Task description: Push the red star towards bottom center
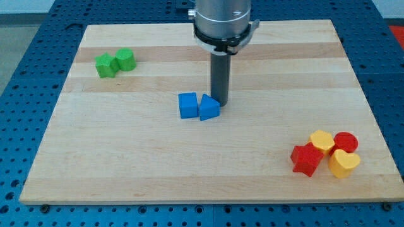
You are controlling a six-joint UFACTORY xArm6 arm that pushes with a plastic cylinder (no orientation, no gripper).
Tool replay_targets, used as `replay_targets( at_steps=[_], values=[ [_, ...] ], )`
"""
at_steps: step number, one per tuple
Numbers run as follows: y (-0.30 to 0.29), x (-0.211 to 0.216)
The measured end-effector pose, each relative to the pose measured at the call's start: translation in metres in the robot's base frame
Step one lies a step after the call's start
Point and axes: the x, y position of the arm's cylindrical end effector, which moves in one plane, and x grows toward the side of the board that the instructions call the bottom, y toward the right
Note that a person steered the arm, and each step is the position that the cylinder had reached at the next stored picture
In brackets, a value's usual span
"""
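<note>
Red star (306,159) bottom right | my tip (220,103) touching blue triangle (209,108); jawless rod

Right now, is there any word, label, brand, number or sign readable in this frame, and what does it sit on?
None: no text shows on the wooden board, the blocks such as the red star, or the arm's metal collar above my tip.

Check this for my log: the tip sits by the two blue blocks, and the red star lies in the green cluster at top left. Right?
Not quite. My tip does sit by the blue blocks, but the camera view shows the red star at bottom right, among the yellow blocks and a red cylinder.
</note>
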Motion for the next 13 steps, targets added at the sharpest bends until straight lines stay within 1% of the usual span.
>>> replay_targets(
  at_steps=[1,2,3,4,5,6,7,8,9,10,11,12,13],
  values=[
    [0.012,0.000],
    [0.068,0.007],
    [0.054,0.056],
    [-0.003,0.098],
    [-0.007,0.147],
    [0.042,0.177],
    [0.084,0.181],
    [0.140,0.181],
    [0.172,0.181],
    [0.172,0.166],
    [0.171,0.134],
    [0.144,0.128],
    [0.076,0.128]
  ],
)
